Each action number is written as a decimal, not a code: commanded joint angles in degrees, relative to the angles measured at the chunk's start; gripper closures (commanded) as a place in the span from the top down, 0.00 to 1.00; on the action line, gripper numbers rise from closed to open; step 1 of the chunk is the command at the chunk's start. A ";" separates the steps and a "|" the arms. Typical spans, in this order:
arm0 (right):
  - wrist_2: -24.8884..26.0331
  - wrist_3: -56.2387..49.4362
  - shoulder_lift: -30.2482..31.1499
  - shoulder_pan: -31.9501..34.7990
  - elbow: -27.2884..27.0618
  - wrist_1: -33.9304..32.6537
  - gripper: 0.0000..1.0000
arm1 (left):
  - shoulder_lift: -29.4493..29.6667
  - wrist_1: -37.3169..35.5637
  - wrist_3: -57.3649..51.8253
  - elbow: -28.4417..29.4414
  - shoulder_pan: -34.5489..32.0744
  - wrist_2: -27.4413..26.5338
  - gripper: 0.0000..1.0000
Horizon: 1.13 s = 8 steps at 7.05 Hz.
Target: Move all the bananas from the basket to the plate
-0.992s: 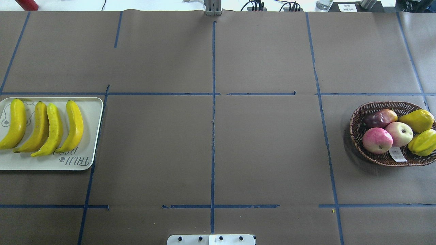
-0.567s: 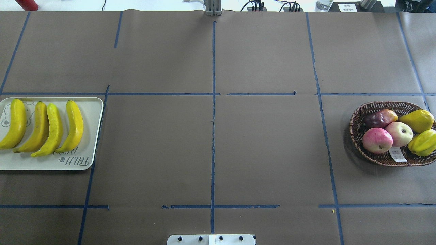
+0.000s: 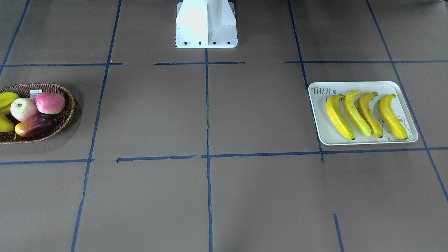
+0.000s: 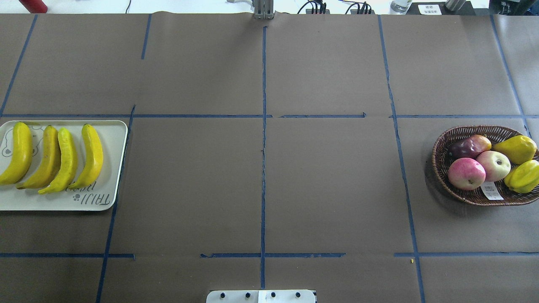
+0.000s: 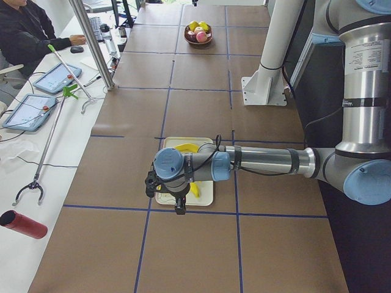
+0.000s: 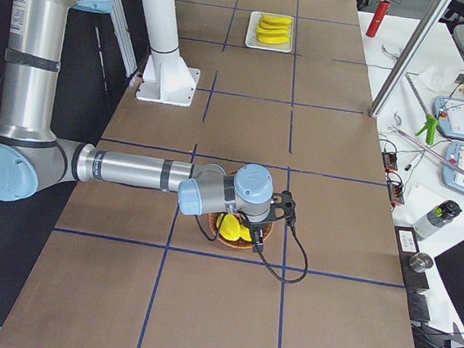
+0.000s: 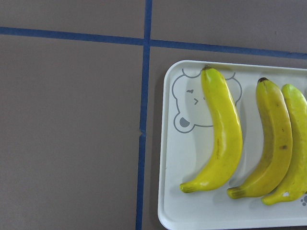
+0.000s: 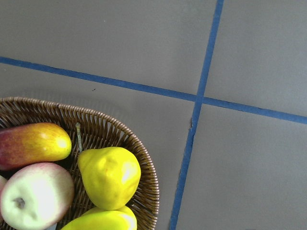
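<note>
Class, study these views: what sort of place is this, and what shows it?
Probably a robotics lab: a left arm and right arm reach over a table gridded with blue tape, with tablets on a side bench.

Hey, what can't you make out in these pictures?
Left hand: exterior left view only, dark and small; open or shut unclear.
Right hand: same, exterior right view.
Basket: overhead view's right edge cuts it off.
Plate: overhead view's left edge cuts it off.

brown paper tabletop (image 4: 328,176), blue tape grid (image 4: 263,168), white side desk (image 5: 76,140)
</note>
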State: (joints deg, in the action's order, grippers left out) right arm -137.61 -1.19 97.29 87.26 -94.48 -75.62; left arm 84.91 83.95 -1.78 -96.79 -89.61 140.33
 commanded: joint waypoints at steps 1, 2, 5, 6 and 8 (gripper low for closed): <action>0.15 0.66 -1.74 0.80 0.70 -7.72 1.00 | -0.09 -0.01 0.11 0.11 -0.03 -0.67 1.00; -0.29 0.66 -2.71 0.90 0.35 -10.49 1.00 | -0.10 0.07 0.02 0.29 -0.03 -0.67 1.00; -0.21 0.66 -2.55 0.99 -1.05 -10.60 1.00 | -0.45 0.07 -0.15 0.38 -0.03 -0.76 1.00; -0.29 0.66 -2.64 3.77 -1.93 -12.25 1.00 | -0.45 0.07 -0.15 0.38 -0.03 -0.76 1.00; -0.64 -0.13 -2.38 4.50 -6.32 -21.64 1.00 | -0.45 0.07 0.02 0.46 -0.03 -0.76 1.00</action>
State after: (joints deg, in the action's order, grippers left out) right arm -138.06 -0.71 94.70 91.16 -98.73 -92.54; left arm 84.47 84.02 -1.82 -96.39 -89.65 139.57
